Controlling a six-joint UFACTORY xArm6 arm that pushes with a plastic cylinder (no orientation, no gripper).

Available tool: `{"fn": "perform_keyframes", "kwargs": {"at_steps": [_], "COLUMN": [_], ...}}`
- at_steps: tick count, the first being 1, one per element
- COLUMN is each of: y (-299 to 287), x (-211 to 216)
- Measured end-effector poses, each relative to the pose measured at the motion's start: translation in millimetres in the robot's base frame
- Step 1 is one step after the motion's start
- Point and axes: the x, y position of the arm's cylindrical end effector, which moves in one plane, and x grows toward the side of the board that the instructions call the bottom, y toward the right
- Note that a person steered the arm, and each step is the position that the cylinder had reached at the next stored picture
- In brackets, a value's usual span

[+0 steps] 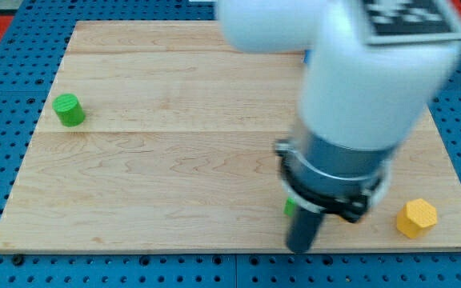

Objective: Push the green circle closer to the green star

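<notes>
Tip [299, 249] of dark rod is sitting beside a mostly hidden green block [290, 206], well apart from the green cylinder-shaped circle block [69, 110] on the wooden worktop [174, 176]; no grasping tool is showing.

Single high, close view over board [174, 160]

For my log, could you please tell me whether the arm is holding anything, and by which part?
Nothing is held. My tip only pushes; it sits beside a partly hidden green block. The green circle lies far left.

Green circle [69, 110] upright near the view's left edge; green block [290, 206], mostly hidden, bottom centre-right
</notes>
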Motion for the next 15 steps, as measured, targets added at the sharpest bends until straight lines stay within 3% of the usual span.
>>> {"fn": "perform_keyframes", "kwargs": {"at_steps": [1, 2, 3, 6, 7, 9, 10, 12, 13, 14, 15], "y": [-37.3, 21.0, 40.5, -234.6, -298.0, -354.9, -303.9, -127.2, -90.3, -158.2, -162.6], "x": [-11.6, -31.7, -38.8, -92.2, -124.4, -202.4, -214.7, -166.4, -153.5, -153.5, -147.8]}}
